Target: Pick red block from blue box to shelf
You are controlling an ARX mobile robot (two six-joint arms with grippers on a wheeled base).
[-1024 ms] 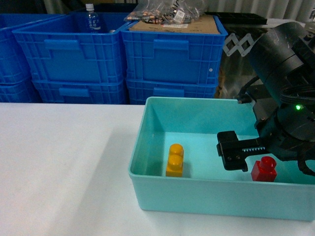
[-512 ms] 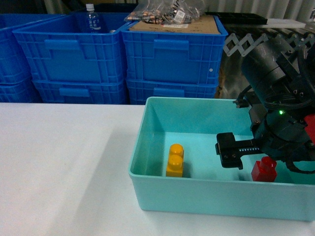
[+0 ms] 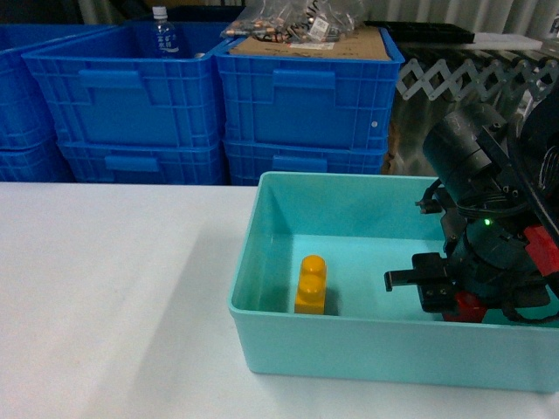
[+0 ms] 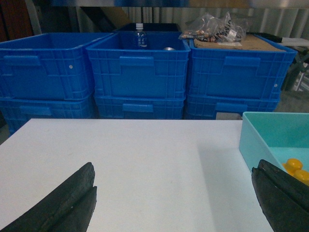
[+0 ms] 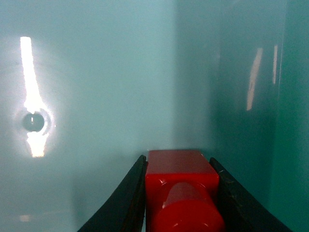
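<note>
Behind the white table stand stacked dark blue crates. On the table's right side sits the blue box, with a yellow brick on its floor. The right gripper is down inside the box at its right end, clenched on the red block, both black fingers pressed against the block's sides. The left gripper hangs spread wide above the bare table, holding nothing.
</note>
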